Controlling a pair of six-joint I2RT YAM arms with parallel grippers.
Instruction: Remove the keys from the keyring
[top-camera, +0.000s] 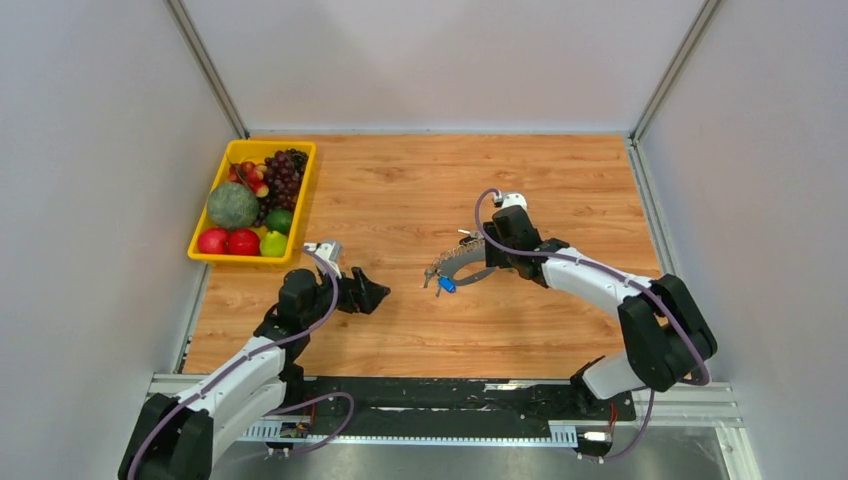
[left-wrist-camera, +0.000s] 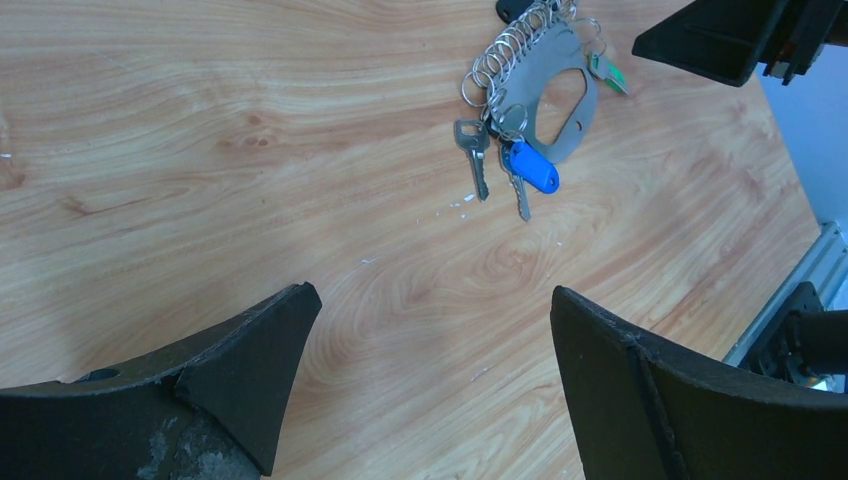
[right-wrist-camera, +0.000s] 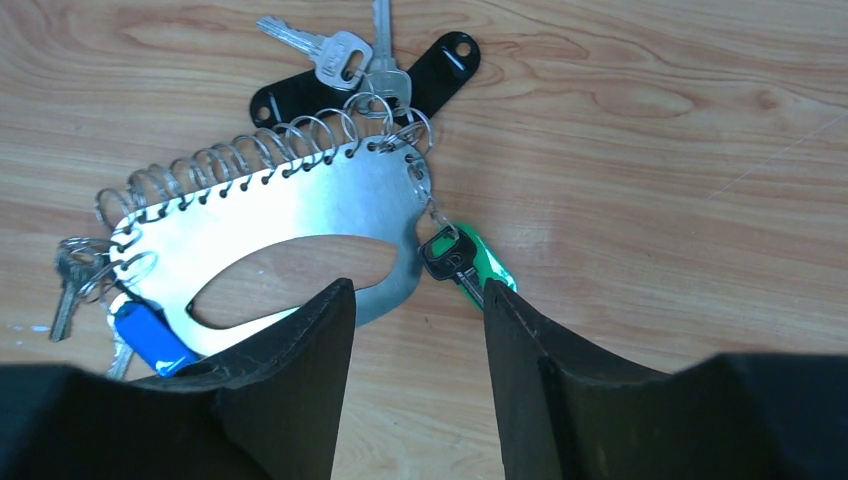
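Observation:
The keyring is a flat grey metal plate with an oval hole and a row of small split rings, lying mid-table. It also shows in the left wrist view and the right wrist view. A blue-tagged key and a plain silver key hang at one end. A green-and-black key, a black tag and more silver keys are at the other. My right gripper is half open just over the plate's near edge, nothing between its jaws. My left gripper is wide open and empty, well left of the keys.
A yellow basket of fruit stands at the table's left edge, behind my left arm. White walls close in the table's left, right and back. A metal rail runs along the near edge.

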